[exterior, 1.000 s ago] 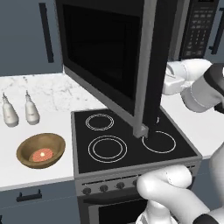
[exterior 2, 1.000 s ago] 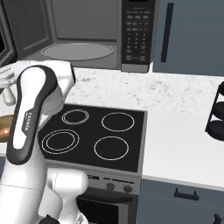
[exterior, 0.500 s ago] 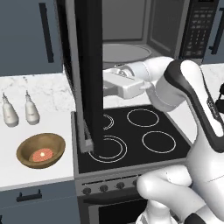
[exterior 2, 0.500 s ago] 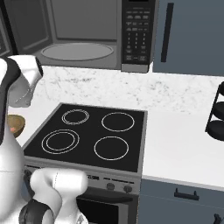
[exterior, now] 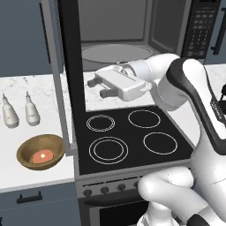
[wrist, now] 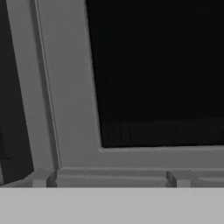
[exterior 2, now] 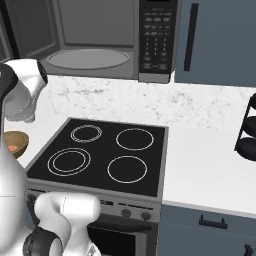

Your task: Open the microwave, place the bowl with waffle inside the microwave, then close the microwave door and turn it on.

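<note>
**Microwave open, gripper level with its door**

The microwave door (exterior: 70, 75) stands swung wide, its long axis upright, seen almost edge-on in the left base view, with its inner face toward the gripper (exterior: 98, 87). The gripper lies horizontal, fingers spread wide and holding nothing, tips pointing at the door just beyond them. Behind and above the gripper gapes the microwave (exterior 2: 100, 40), its round turntable (exterior 2: 88, 58) bare. Below the gripper and past the door's far side, the bowl (exterior: 40, 152) sits upright on the counter (exterior: 26, 110), with the waffle (exterior: 43, 156) lying flat inside it. The stovetop (exterior: 132, 137) lies directly beneath the gripper.
</note>
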### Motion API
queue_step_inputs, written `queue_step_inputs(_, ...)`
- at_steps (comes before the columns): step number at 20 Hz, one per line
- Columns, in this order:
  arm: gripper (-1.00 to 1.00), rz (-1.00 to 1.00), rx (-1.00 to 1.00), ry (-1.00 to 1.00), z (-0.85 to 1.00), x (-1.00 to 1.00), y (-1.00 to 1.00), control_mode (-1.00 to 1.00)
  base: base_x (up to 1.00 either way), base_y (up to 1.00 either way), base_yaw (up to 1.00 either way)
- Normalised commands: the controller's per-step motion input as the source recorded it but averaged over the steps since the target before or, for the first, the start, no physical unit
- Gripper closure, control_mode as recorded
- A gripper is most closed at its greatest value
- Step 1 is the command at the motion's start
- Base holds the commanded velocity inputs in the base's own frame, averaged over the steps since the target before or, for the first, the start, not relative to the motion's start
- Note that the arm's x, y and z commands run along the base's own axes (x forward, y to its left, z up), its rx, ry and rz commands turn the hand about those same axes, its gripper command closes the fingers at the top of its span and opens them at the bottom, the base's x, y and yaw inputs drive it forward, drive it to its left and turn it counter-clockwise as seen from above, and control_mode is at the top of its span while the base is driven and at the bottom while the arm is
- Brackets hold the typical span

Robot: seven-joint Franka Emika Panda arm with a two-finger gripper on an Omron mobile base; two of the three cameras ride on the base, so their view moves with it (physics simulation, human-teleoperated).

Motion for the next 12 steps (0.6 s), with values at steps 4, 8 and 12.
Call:
queue_step_inputs(4, -1.00, -0.32, 0.00, 0.00, 0.00, -0.27, -1.00, -1.00, 0.00, 0.00, 0.00)
queue_step_inputs(8, -1.00, -0.41, -0.10, 0.07, 0.00, -0.03, -0.75, -1.00, 0.00, 0.00, 0.00)
queue_step_inputs(12, -1.00, -0.38, -0.13, 0.39, 0.01, -0.04, -0.28, -1.00, 0.00, 0.00, 0.00)
